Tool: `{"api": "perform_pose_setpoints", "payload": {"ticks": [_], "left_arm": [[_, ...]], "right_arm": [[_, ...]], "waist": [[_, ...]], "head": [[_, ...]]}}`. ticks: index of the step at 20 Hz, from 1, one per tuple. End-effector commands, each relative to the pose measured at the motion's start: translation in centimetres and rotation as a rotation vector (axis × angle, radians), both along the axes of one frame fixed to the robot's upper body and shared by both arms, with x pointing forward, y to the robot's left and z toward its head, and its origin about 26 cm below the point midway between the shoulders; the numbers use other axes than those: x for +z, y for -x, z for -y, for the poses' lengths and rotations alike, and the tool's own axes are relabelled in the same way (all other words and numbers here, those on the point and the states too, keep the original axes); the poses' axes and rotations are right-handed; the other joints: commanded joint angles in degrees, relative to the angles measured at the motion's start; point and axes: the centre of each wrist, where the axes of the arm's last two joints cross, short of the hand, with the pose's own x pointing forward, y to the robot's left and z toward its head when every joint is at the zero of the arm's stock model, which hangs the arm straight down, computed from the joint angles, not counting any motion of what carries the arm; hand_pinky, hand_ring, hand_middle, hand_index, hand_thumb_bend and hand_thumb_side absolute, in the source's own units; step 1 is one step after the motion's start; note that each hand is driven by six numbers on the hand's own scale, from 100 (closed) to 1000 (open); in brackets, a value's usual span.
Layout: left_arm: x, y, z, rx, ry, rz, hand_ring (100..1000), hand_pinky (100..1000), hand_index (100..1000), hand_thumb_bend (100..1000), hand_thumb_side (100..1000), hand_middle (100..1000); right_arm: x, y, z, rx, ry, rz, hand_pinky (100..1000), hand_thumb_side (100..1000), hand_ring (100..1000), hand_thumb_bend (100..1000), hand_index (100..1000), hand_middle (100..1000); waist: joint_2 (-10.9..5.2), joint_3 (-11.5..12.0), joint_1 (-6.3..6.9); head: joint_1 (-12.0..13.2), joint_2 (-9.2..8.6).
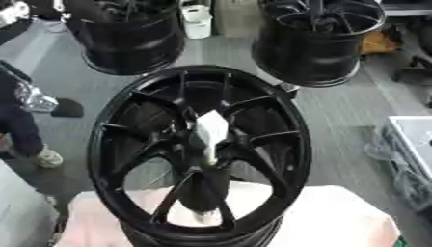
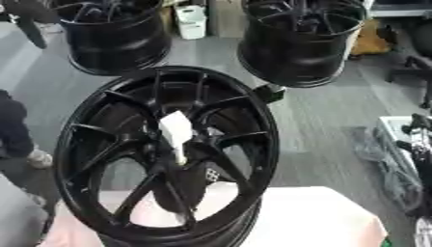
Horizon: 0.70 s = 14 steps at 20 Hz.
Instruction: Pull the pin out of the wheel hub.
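A black multi-spoke wheel hub (image 1: 199,149) lies on a pale pink-white surface (image 1: 337,222) in front of me, its open face turned up and tilted toward the camera. A white, tapered pin (image 1: 209,134) stands out of the centre bore, wider at its top and narrowing toward the hub centre. The same pin (image 2: 176,132) shows in the right eye view, a little left of the picture's middle. My hands appear only at the picture edges.
Two more black wheels are held up above the grey floor behind, one at the back left (image 1: 131,36) and one at the back right (image 1: 317,38). A white container (image 1: 196,20) sits between them. A person's leg and shoe (image 1: 25,132) are at the left edge.
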Motion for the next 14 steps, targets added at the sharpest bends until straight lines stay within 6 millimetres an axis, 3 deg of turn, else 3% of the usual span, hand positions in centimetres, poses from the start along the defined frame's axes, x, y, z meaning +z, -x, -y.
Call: {"api": "perform_pose_setpoints", "payload": {"ticks": [1,8,14], "left_arm": [[0.0,-1.0,1.4,-0.117,-0.234,0.013,597,656,840,720,313,776],[-2.3,-3.0,5.8,-0.256,-0.419,-0.007,568,655,808,692,223,747],[-4.9,-4.6,7.5,-0.294,-0.494,-0.016,557,650,798,676,197,735]], "right_arm": [[0.9,0.0,0.4,0.006,0.037,0.018,721,692,815,100,964,841],[1.0,0.0,0.5,0.01,0.045,0.021,721,691,815,100,963,840],[1.1,-0.2,0.3,0.026,0.048,0.025,721,693,815,100,964,840]], "waist": [[-0.84,-0.54,0.15],[-0.83,-2.04,0.7],[-0.53,-3.26,1.05]], "head": [[0.22,-0.26],[0.58,0.22],[1.1,0.18]]}}
